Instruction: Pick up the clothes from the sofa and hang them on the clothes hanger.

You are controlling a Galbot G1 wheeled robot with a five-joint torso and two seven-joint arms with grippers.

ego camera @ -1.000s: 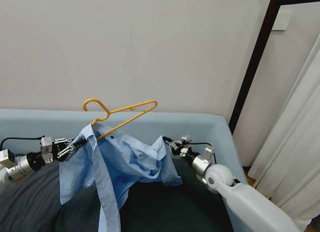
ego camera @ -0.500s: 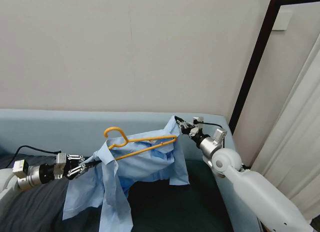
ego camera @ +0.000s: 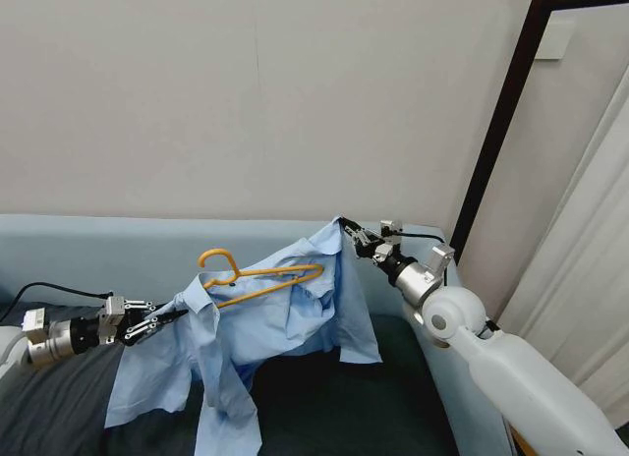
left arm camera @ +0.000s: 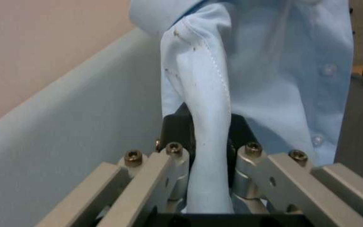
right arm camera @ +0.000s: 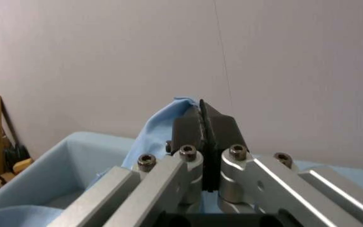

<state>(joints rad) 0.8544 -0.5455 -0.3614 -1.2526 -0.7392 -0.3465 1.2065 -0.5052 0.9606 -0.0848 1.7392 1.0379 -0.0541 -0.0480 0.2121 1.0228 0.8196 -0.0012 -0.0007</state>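
Stretching the blue shirt above the sofa, the left gripper and right gripper each have jaws clamped on its cloth, with the yellow hanger at the collar, so fitting seems underway and next calls for seating both shoulders evenly.

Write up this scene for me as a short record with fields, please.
garment: light blue shirt, lifted above the sofa and spread between the two grippers
hanger: orange hanger, partly inside the shirt, hook standing up at the collar
left gripper: shut on a fold of the shirt beside the collar, low over the seat
right gripper: shut on the shirt's far edge, raised by the sofa's back corner
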